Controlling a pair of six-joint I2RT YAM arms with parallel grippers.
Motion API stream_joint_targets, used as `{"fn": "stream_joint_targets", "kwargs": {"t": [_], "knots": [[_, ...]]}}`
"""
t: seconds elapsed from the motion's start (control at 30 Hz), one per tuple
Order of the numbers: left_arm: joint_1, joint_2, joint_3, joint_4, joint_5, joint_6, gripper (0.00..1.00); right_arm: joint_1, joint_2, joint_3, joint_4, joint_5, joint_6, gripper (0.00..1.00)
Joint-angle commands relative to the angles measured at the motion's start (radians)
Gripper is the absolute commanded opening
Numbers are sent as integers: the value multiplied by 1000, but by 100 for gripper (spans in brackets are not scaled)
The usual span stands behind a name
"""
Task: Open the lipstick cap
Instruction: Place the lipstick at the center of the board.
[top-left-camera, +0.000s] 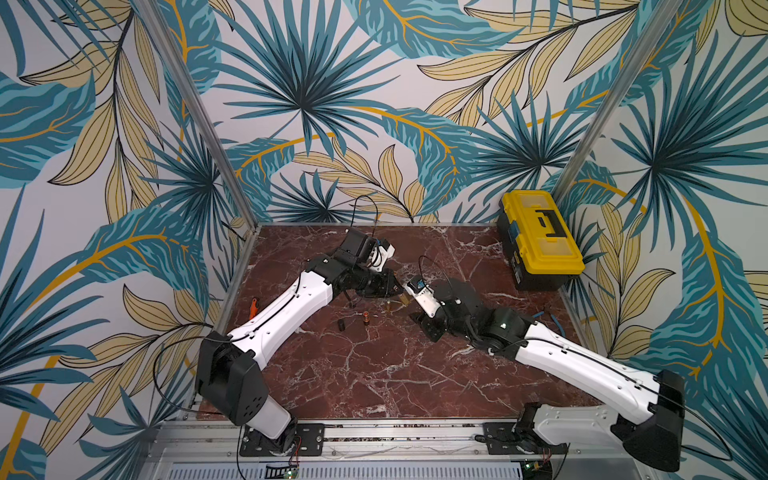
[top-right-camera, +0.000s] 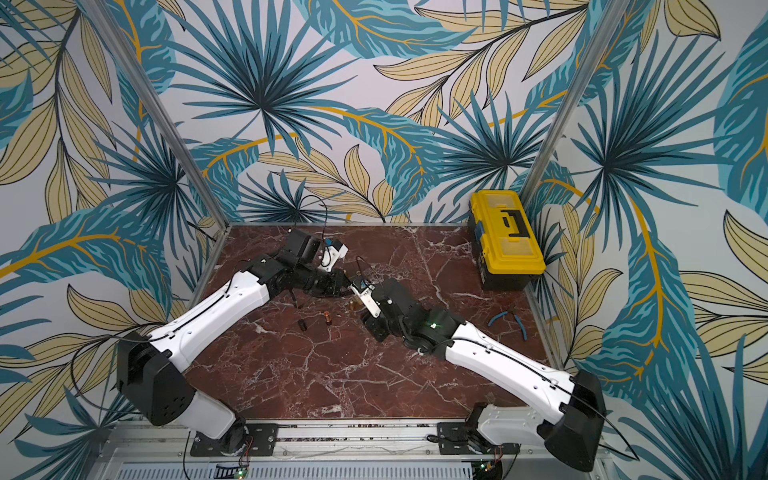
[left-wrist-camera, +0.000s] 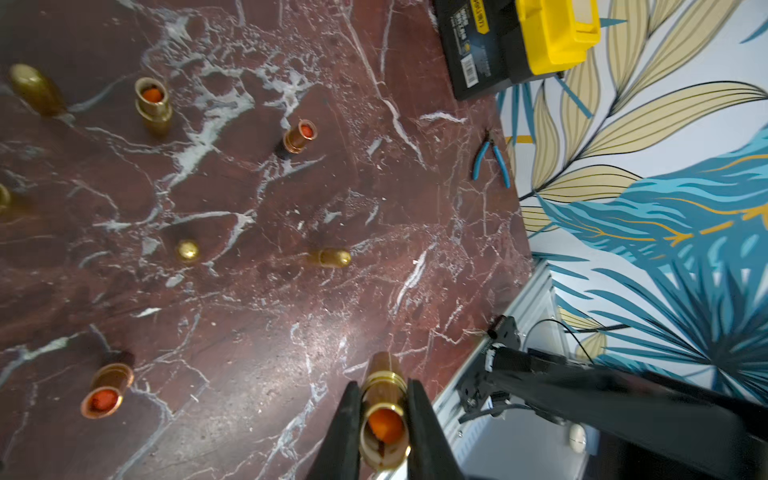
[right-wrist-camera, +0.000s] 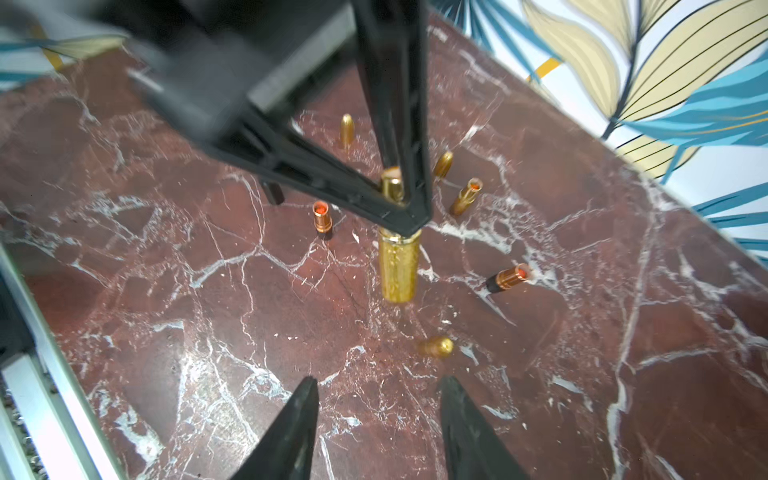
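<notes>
Left wrist view: the left pincer (left-wrist-camera: 381, 386) clamps tight on the lipstick (left-wrist-camera: 384, 415), a ringed gold tube held mid-frame in both top views, steadied with its orange stick bared. The right pincer (right-wrist-camera: 378, 380) gapes partway, empty. A smooth domed cap (right-wrist-camera: 436, 345), probably its own, lies on the veined marble worktop (right-wrist-camera: 208, 291) just beyond.

In both top views, mid-frame, the lipstick (top-left-camera: 401, 297) is too small to read, grip on it hidden. Toolbox (left-wrist-camera: 519, 37) cut by left-wrist frame's upper edge. Housing of my left end effector (right-wrist-camera: 409, 222) blurred.
</notes>
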Motion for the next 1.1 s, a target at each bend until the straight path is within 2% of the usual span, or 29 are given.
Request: {"fn": "stream_joint_targets", "kwargs": {"t": [0.0,0.17,0.43,0.8,1.07], "knots": [[-24,61,29,-4,-143,61,16,3,-84,-23,-52,34,13,51],[-68,140,43,-4,-276,71,16,2,-140,-26,-73,52,20,51],[-127,233,72,-2,-447,99,16,2,-119,-44,-39,63,41,51],[-144,314,64,13,-517,136,16,2,-116,-67,-16,88,39,51],[-171,307,-26,84,-529,122,15,1,-92,-64,-20,90,27,51]]}}
